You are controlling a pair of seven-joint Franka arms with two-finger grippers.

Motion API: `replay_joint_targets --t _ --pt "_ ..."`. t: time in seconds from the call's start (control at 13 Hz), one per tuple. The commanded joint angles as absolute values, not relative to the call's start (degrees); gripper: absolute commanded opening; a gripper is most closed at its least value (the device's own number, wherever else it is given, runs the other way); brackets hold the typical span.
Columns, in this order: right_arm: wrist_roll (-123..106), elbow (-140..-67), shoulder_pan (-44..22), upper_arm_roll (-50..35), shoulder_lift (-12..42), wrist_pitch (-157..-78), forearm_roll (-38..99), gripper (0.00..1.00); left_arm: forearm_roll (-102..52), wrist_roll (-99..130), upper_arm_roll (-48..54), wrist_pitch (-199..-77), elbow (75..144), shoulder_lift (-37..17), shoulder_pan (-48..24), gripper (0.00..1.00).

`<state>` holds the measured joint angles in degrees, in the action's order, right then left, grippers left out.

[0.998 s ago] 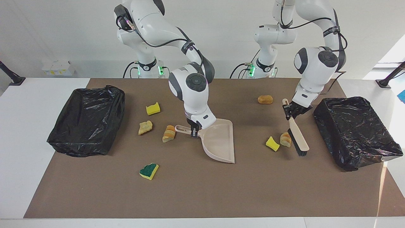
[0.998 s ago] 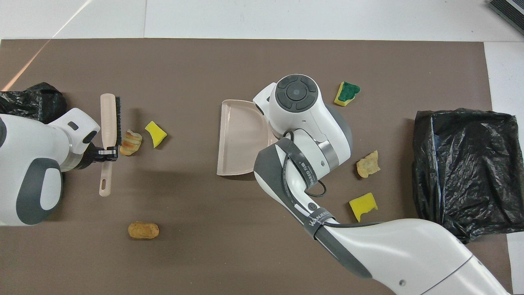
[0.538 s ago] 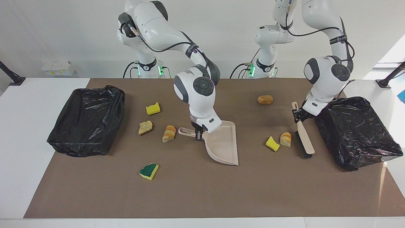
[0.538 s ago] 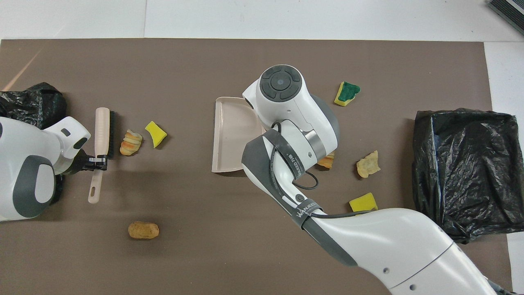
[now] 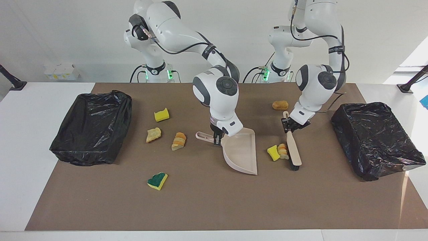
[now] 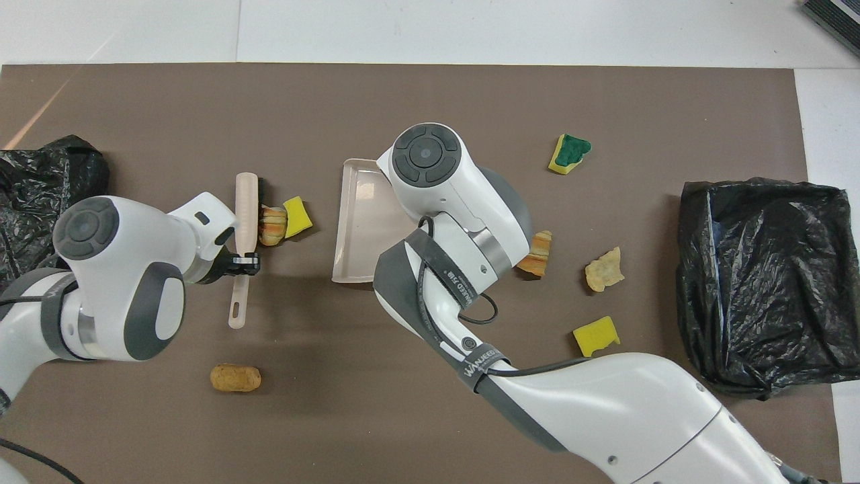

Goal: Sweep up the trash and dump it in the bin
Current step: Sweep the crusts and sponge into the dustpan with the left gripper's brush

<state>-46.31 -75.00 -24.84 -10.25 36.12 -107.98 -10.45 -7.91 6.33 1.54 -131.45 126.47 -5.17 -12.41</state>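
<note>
My left gripper [image 5: 290, 126] is shut on the handle of the beige brush [image 5: 293, 150], whose bristles rest on the mat against a bread piece [image 5: 283, 151] and a yellow sponge chunk [image 5: 273, 153]. My right gripper [image 5: 216, 137] is shut on the handle of the beige dustpan [image 5: 242, 152], which has its open edge beside that pair. In the overhead view the brush [image 6: 245, 215], bread [image 6: 272, 225] and sponge [image 6: 296, 217] lie a short gap from the dustpan [image 6: 359, 222]. The right gripper is hidden under its wrist there.
Other trash lies on the mat: a bread roll [image 5: 280, 105], a yellow sponge [image 5: 161, 114], two bread pieces [image 5: 153, 134] [image 5: 179, 140] and a green-and-yellow sponge [image 5: 157, 180]. Black-lined bins stand at the right arm's end [image 5: 83, 155] and the left arm's end [image 5: 384, 164].
The left gripper swept the brush toward the dustpan, pushing the bread piece and the yellow sponge with it. The right gripper slid the dustpan a little toward them.
</note>
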Motion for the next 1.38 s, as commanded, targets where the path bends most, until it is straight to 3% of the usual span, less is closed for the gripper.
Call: replay_joint_targets --t 0.0,0.38,0.69,1.0,1.31 --pt "-45.53 -74.97 -24.08 -11.07 36.3 -107.49 -11.69 0.0 -11.33 8.08 0.79 -132.63 127.18 -5.19 -18.7 0.0" --pt "-45.7 -75.15 -24.0 -11.07 36.04 -107.14 -11.34 0.0 -14.59 17.73 0.88 -133.6 125.87 -5.01 -29.52 0.0" --pt "-47.46 -75.85 -23.91 -11.07 35.68 -107.49 -10.99 0.0 -14.33 26.78 0.53 -130.28 125.07 -1.95 -28.66 0.0" --pt "-50.27 -76.9 -23.29 -11.16 35.07 -106.61 -10.81 0.0 -7.5 40.19 0.26 -118.41 125.16 2.01 -26.28 0.0" --pt "-55.36 -81.99 -22.07 -11.16 30.77 -106.7 -10.11 0.0 -0.88 63.07 0.44 -103.84 125.16 4.48 -27.07 0.0"
